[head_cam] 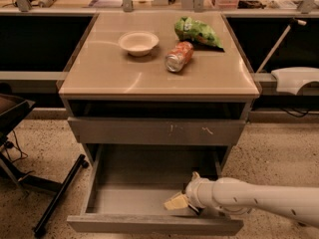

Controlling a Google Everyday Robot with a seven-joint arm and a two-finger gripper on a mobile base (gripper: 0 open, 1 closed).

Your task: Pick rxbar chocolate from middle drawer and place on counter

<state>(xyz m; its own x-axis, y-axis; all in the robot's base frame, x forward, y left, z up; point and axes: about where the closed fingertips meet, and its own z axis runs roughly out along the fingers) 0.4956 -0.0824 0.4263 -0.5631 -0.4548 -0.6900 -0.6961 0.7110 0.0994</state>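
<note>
The middle drawer (124, 199) is pulled open at the bottom of the grey cabinet, and its plain front panel (149, 225) is nearest me. My white arm reaches in from the right. My gripper (175, 202) is low inside the drawer, near the front right of the floor. A small dark shape (195, 209) shows just beneath the gripper; I cannot tell whether it is the rxbar chocolate. The tan counter (124, 73) tops the cabinet above.
On the counter stand a pale bowl (138, 42), a soda can (179, 57) on its side and a green snack bag (197, 32). The scratched drawer front (159, 131) above is shut. A black stand's legs (57, 197) lie on the floor to the left.
</note>
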